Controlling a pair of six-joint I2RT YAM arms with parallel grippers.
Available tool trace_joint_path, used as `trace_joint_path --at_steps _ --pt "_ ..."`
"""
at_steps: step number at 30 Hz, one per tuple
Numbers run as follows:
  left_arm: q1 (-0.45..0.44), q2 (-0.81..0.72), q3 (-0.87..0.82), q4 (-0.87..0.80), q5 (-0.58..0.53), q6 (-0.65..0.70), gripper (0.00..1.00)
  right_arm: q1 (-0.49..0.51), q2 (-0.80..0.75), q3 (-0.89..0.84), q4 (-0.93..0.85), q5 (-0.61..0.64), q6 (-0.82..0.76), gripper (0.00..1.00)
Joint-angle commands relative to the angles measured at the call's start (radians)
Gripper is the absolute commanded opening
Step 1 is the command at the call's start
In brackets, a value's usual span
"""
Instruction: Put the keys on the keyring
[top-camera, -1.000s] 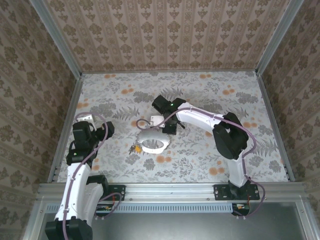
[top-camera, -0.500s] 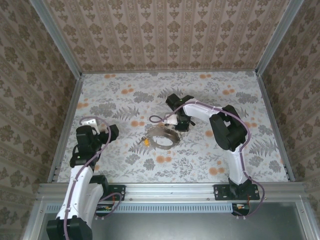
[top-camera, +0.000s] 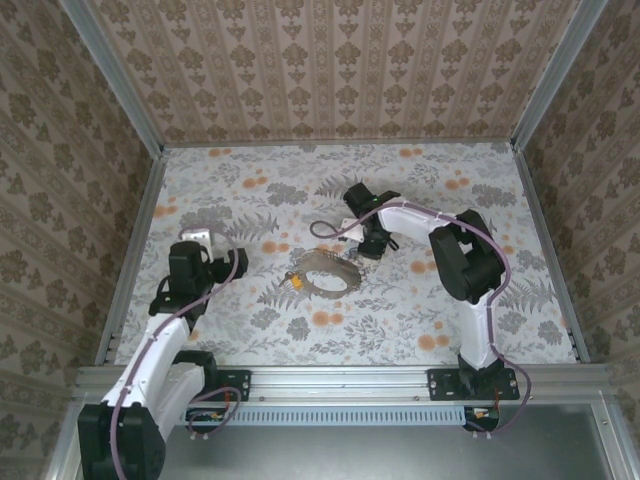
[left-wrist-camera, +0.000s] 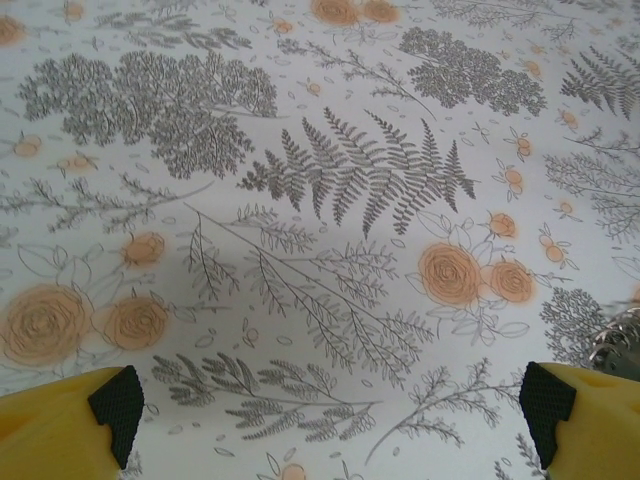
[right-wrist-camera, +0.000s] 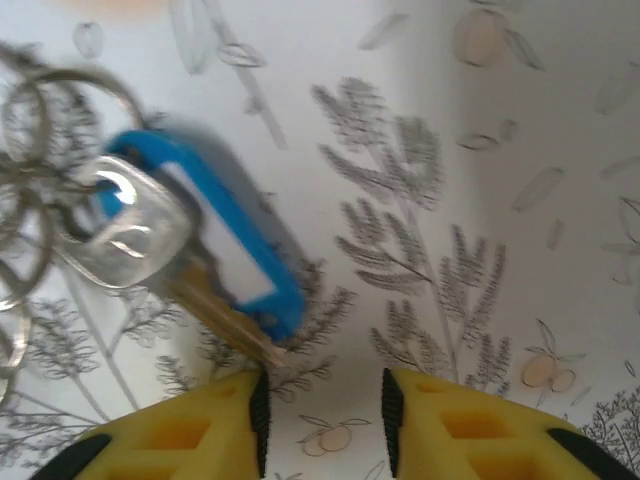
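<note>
Yellow fingertip pads (right-wrist-camera: 470, 430) of the right gripper (right-wrist-camera: 322, 385) stand a narrow gap apart, clasping nothing. The floral table (right-wrist-camera: 450, 150) shows bare between them. Just ahead of the finger on the left of the wrist view lies the blue key (right-wrist-camera: 245, 265). Its silver blade tip reaches that finger's corner, but whether they touch cannot be told. Further ahead and to that same side, thin metal loops of the keyring (right-wrist-camera: 30, 110) meet the key's head.

From above, the right gripper (top-camera: 362, 243) hovers at the far right edge of the keyring (top-camera: 345, 283). The yellow key (top-camera: 296, 283) lies at the loop's opposite side, towards the left gripper (top-camera: 232, 265).

The left gripper (left-wrist-camera: 330, 400) is spread wide and empty, with the keyring's edge (left-wrist-camera: 620, 345) just ahead of its right-hand pad.
</note>
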Motion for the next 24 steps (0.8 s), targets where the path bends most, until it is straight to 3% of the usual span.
trace_joint_path --at_steps 1,5,7,10,11,13,19,21,24 --pt "-0.012 0.023 0.060 0.057 -0.040 0.085 1.00 -0.081 -0.116 -0.063 0.098 0.064 0.086 0.43" --pt "-0.021 0.051 0.104 0.062 -0.040 0.164 1.00 -0.145 -0.320 -0.160 0.227 -0.156 0.220 0.45" --pt "-0.041 0.054 0.107 0.109 -0.020 0.277 1.00 -0.207 -0.464 -0.245 0.335 -0.371 0.339 0.47" --pt "-0.066 0.034 0.109 0.149 -0.061 0.355 1.00 -0.264 -0.705 -0.411 0.558 -0.510 0.485 0.58" --pt "-0.066 0.028 0.109 0.162 -0.065 0.368 1.00 -0.276 -0.764 -0.458 0.616 -0.507 0.519 0.65" --pt "-0.066 0.027 0.098 0.196 -0.105 0.378 1.00 -0.299 -0.885 -0.550 0.702 -0.456 0.570 0.99" --pt "-0.063 0.084 0.061 0.274 -0.250 0.392 1.00 -0.319 -1.247 -0.861 0.920 -0.154 0.647 1.00" --pt "-0.062 0.090 0.032 0.305 -0.242 0.421 1.00 -0.323 -1.351 -0.966 0.955 -0.079 0.616 1.00" --pt "-0.042 0.106 -0.021 0.395 -0.191 0.400 1.00 -0.339 -1.422 -1.077 0.960 -0.062 0.580 1.00"
